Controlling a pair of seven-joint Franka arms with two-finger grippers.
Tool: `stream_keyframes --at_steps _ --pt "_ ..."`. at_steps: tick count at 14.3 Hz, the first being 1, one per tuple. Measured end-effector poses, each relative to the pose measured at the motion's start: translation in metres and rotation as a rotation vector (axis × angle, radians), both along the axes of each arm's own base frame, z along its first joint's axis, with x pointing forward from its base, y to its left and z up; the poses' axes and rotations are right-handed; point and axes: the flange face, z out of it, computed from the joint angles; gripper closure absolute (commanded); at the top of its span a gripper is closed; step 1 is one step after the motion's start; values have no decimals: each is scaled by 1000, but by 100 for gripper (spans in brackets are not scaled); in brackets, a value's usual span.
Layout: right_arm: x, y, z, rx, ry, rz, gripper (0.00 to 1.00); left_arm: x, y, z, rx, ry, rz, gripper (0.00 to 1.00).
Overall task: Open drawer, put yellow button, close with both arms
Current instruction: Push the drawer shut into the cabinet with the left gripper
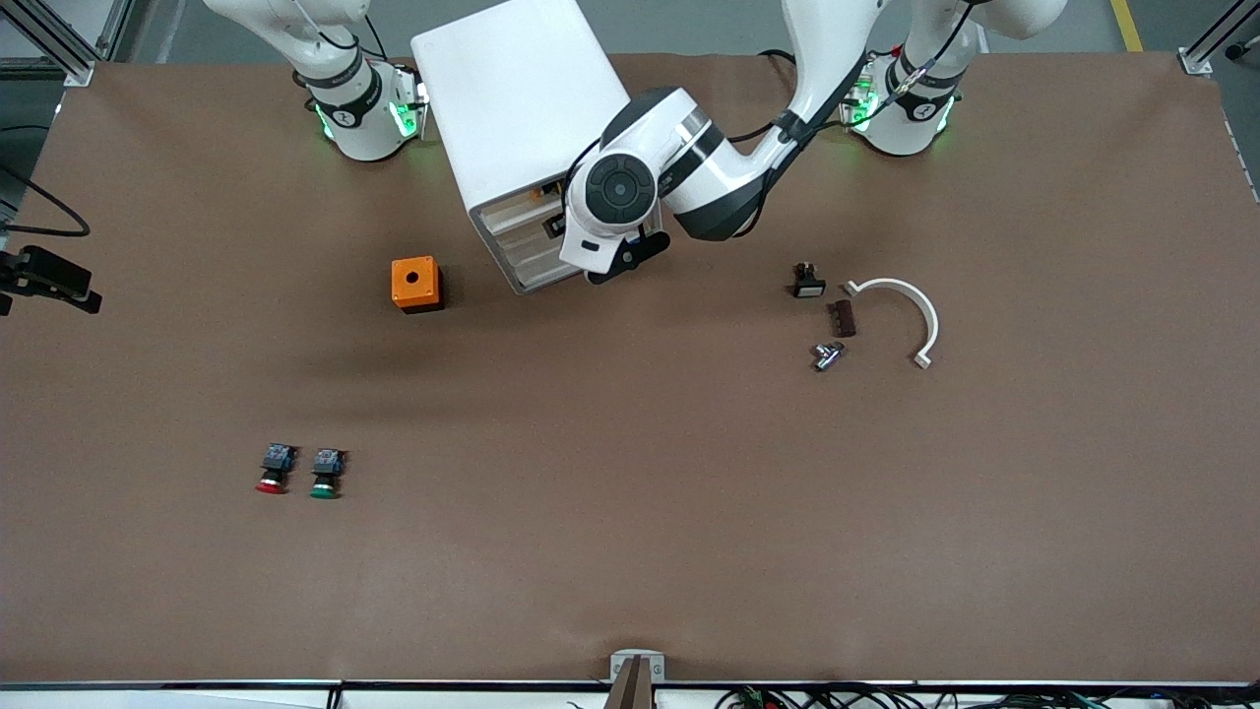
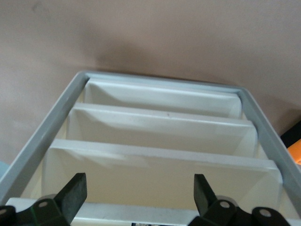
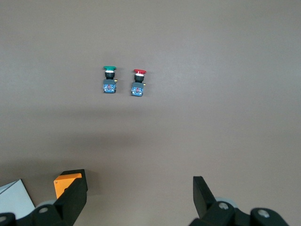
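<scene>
Brown tabletop, with a white cabinet [image 1: 512, 98] standing at the arms' end. The left gripper [image 2: 139, 179] hangs at the cabinet's front with its fingers spread and empty, straddling the drawer [image 2: 141, 211] above three lower drawers. The right gripper [image 3: 138, 178] waits over the table near an orange box [image 1: 414, 284], its fingers also spread and empty. The yellow button cannot be found with certainty. The left fingers may catch a lower drawer, or a pull may drag the unbraced cabinet. The red button [image 1: 273, 471] or green button [image 1: 326, 474] may be taken by mistake.
</scene>
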Motion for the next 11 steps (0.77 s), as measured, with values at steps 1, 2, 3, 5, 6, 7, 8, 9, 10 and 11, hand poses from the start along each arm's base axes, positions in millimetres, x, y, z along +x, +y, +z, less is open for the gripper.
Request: stream_keyframes --at_steps 1,2,3,5,6,7,8,9,10,11 --pt "0 0 0 0 0 0 0 -2 0 -2 -5 18 8 0" --pt "0 0 0 0 -1 0 0 -3 0 -3 -8 30 12 0" --pt "0 -1 0 0 -1 -1 0 -2 0 -4 -9 32 14 0" --pt "0 -2 0 0 -1 -3 0 -2 1 -4 -10 34 16 0" --pt "0 -2 0 0 -1 -4 0 -2 1 -4 -10 34 17 0" --pt "0 -3 0 0 -1 -4 0 -2 1 -4 -11 35 17 0" --pt "0 -3 0 0 -1 -4 0 -1 1 -4 -12 34 19 0" --pt "0 -3 0 0 -1 -4 0 0 1 -3 -14 32 21 0" --pt "0 -3 0 0 -1 -4 0 2 2 -2 -18 27 27 0" --pt "0 -3 0 0 -1 -4 0 7 4 2 -24 21 37 0"
